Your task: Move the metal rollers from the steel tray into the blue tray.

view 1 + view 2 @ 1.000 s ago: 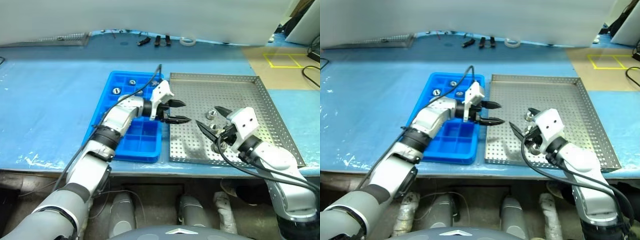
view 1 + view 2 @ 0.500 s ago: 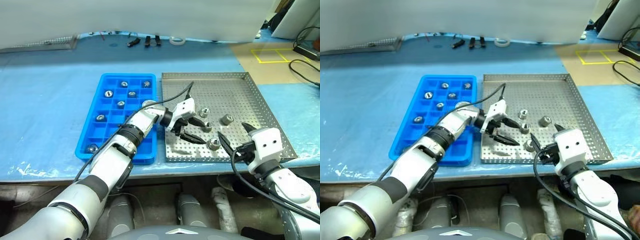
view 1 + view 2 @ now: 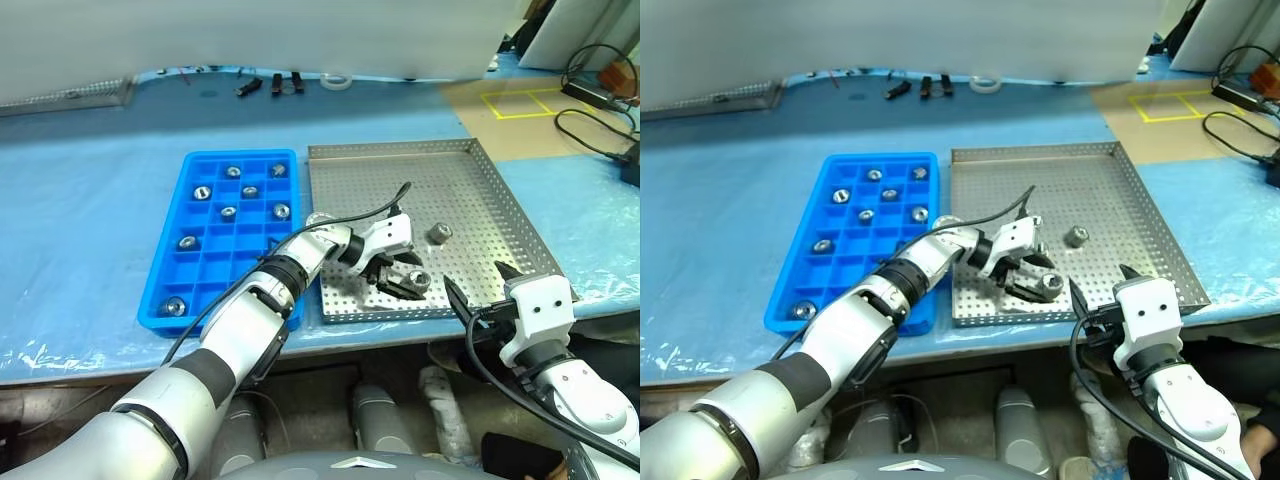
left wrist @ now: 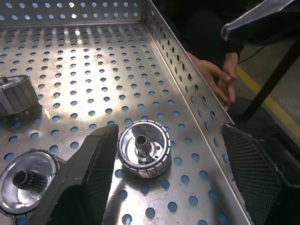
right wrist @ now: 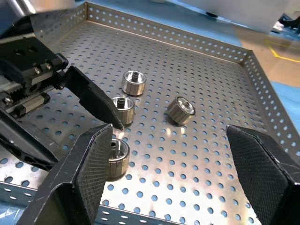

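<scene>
left gripper (image 4: 161,154), jaws apart, straddles a metal roller (image 4: 143,148) near the steel tray's (image 3: 480,190) front rim; pick step, next close and carry to blue tray (image 3: 165,270); right gripper (image 5: 171,164) open, idle.

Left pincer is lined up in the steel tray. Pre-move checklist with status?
1. Left pincer open: ok.
2. Target roller between its fingers: ok, but off centre, close to one finger.
3. Neighbouring roller outside the fingers: ok.
4. Right pincer open, out of the way by the steel tray's front rim: ok.
5. Free compartments in the blue tray: ok, many.
6. Area beyond the rim clear: not ok, a person's hand is just past it.
</scene>
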Available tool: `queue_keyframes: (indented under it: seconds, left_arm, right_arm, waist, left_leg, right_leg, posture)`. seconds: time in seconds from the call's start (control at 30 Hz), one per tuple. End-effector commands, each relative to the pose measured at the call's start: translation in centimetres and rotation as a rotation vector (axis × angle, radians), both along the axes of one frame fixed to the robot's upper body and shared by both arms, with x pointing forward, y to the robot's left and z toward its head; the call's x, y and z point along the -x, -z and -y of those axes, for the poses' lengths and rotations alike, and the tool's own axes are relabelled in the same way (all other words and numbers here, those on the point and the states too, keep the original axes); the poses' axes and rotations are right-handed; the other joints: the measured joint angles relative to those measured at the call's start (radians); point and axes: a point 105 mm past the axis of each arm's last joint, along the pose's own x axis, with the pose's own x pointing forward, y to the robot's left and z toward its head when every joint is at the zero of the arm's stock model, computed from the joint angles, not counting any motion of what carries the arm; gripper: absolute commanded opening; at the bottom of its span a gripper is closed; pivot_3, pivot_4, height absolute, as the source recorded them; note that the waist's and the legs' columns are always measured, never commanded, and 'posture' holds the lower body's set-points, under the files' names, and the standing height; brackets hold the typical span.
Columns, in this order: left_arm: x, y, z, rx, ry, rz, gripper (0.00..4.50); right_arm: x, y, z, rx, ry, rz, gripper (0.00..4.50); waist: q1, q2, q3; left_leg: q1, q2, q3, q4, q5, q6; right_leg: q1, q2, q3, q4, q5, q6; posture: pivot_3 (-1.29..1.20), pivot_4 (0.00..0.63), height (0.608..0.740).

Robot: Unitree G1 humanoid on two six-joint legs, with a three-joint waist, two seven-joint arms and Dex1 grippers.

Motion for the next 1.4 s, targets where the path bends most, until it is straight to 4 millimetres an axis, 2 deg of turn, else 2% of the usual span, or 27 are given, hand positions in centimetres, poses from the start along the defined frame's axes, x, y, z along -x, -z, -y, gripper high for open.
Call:
queue_keyframes:
  seconds: [0.03,0.37,0.5,0.6,0.67,0.7,0.73,0.83,1.07,1.23,1.4]
  left_arm:
    - [0.9,-1.3,2.3,0.043,0.032,0.038,3.67]
    - [1.4,-0.2,3.2,0.011,0.015,0.03,3.67]
    - [1.1,0.4,2.9,-0.021,-0.002,0.042,3.67]
    - [0.9,0.9,2.2,-0.044,-0.003,0.049,3.09]
    - [0.7,1.1,2.1,-0.051,-0.019,0.068,2.45]
    - [0.7,1.2,2.1,-0.052,-0.022,0.07,2.45]
    - [0.7,1.1,2.1,-0.048,-0.018,0.065,2.04]
    - [0.8,1.0,2.1,-0.042,-0.015,0.056,1.83]
    - [0.4,1.0,1.9,-0.031,-0.045,0.061,1.83]
    - [0.2,-0.2,1.5,0.028,-0.029,0.035,1.83]
    - [-1.6,-3.0,-0.1,0.131,-0.073,0.054,1.83]
  right_arm:
    - [0.5,-1.4,-0.2,0.026,0.01,0.056,4.1]
    - [0.7,-1.7,-0.3,0.031,0.028,0.054,4.1]
    - [0.7,-1.7,-0.2,0.034,0.033,0.052,4.1]
    - [0.6,-1.7,-0.2,0.036,0.033,0.049,4.1]
    - [0.5,-1.6,-0.3,0.037,0.03,0.049,4.1]
    - [0.4,-1.6,-0.3,0.038,0.029,0.049,4.1]
    - [0.3,-1.7,-0.3,0.038,0.027,0.051,4.1]
    - [0.2,-1.8,-0.4,0.039,0.018,0.054,4.1]
    - [0.4,-1.5,-0.9,0.021,-0.021,0.028,4.1]
    - [0.4,-1.4,-1.2,0.007,-0.045,0.018,4.1]
    - [-0.3,-2.1,-1.3,0.026,-0.076,0.039,4.1]
  waist:
    - [-0.011,0.0,0.0]
    - [-0.077,0.0,0.0]
    - [-0.105,0.0,0.0]
    - [-0.117,0.0,0.0]
    - [-0.123,0.0,0.0]
    - [-0.127,0.0,0.0]
    - [-0.13,0.0,0.0]
    - [-0.133,0.0,0.0]
    - [-0.135,0.0,0.0]
    - [-0.136,0.0,0.0]
    - [-0.135,0.0,0.0]
  left_leg:
    - [0.0,-0.001,0.0,0.0,0.0,0.0]
    - [-0.001,-0.003,-0.001,0.0,-0.003,0.005]
    - [-0.002,-0.004,-0.001,0.0,-0.005,0.008]
    - [-0.002,-0.007,-0.001,0.0,-0.008,0.011]
    - [-0.003,-0.009,-0.001,0.001,-0.009,0.013]
    - [-0.003,-0.009,-0.001,0.001,-0.009,0.014]
    - [-0.003,-0.009,-0.002,0.002,-0.01,0.015]
    - [-0.003,-0.01,-0.002,0.003,-0.01,0.015]
    - [-0.002,-0.01,-0.002,0.004,-0.01,0.015]
    - [-0.002,-0.01,-0.003,0.004,-0.01,0.016]
    - [-0.002,-0.01,-0.003,0.004,-0.01,0.016]
  right_leg:
    - [0.0,-0.001,-0.001,0.0,0.0,0.0]
    - [0.005,-0.005,-0.004,-0.007,-0.001,0.002]
    - [0.008,-0.006,-0.006,-0.013,-0.001,0.002]
    - [0.009,-0.01,-0.007,-0.015,-0.001,0.002]
    - [0.01,-0.012,-0.007,-0.016,-0.001,0.002]
    - [0.011,-0.012,-0.007,-0.017,-0.001,0.002]
    - [0.012,-0.013,-0.007,-0.018,-0.001,0.002]
    - [0.013,-0.013,-0.007,-0.018,-0.001,0.002]
    - [0.014,-0.014,-0.008,-0.018,-0.001,0.002]
    - [0.014,-0.014,-0.008,-0.018,-0.001,0.002]
    - [0.014,-0.014,-0.008,-0.018,-0.001,0.002]
  posture:
    - [-0.74,0.15,0.74]
    - [-0.75,0.15,0.74]
    - [-0.75,0.15,0.74]
    - [-0.75,0.15,0.74]
    - [-0.74,0.15,0.74]
    - [-0.74,0.15,0.74]
    - [-0.74,0.15,0.74]
    - [-0.74,0.15,0.74]
    - [-0.72,0.15,0.74]
    - [-0.7,0.15,0.74]
    - [-0.67,0.15,0.74]
